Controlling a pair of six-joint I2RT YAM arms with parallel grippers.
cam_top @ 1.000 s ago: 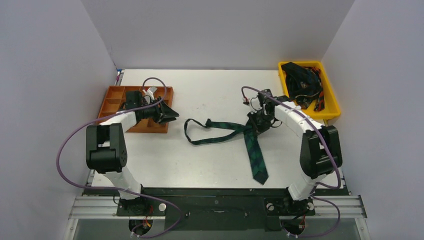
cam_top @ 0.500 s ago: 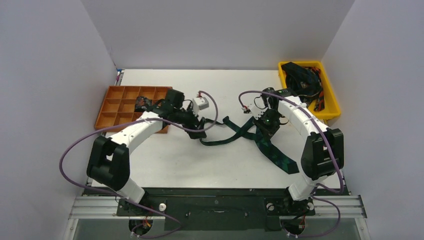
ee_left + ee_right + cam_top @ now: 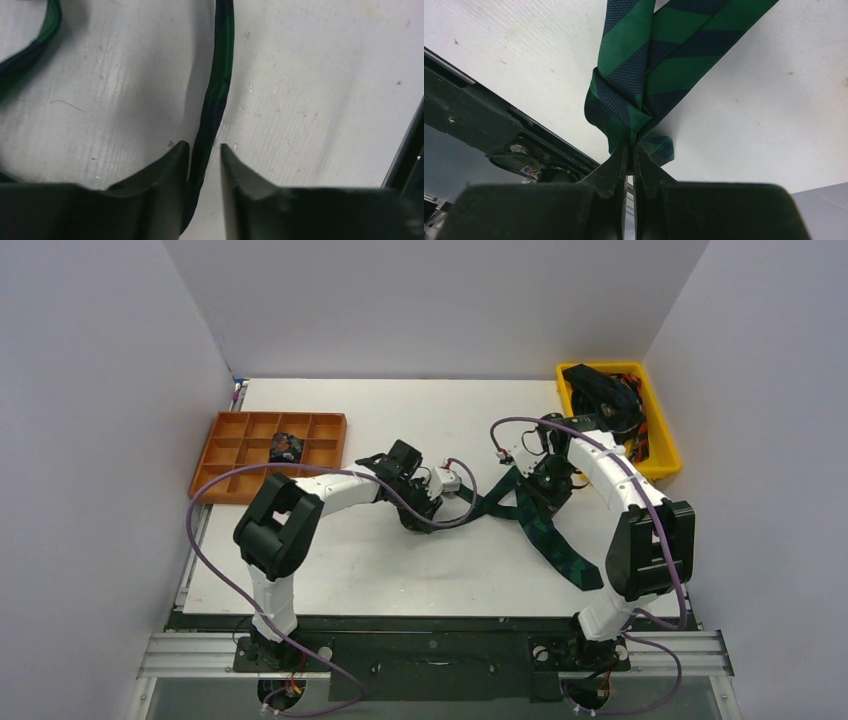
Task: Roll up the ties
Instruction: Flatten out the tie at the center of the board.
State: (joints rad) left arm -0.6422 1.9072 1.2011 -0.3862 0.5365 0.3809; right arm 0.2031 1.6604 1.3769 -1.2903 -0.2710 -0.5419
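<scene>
A dark navy-green striped tie (image 3: 566, 556) lies across the middle of the table, its wide pointed end at the front right. My right gripper (image 3: 541, 494) is shut on a folded bunch of the tie (image 3: 639, 75) and holds it a little above the table; in the right wrist view the right gripper (image 3: 630, 147) pinches the fabric at its tips. My left gripper (image 3: 419, 517) is low over the tie's narrow part. In the left wrist view the left gripper (image 3: 205, 150) is slightly open, with the narrow strip (image 3: 218, 95) running between its fingers, against the left one.
An orange compartment tray (image 3: 228, 422) sits at the left back with a small dark coil (image 3: 286, 447) in one cell. A yellow bin (image 3: 661, 461) at the right back holds more ties (image 3: 603, 392). Purple cables loop off both arms.
My left arm has swung from the orange tray to the tie's narrow part at mid-table. My right gripper has drawn the tie rightwards, and the wide end has shifted right.
</scene>
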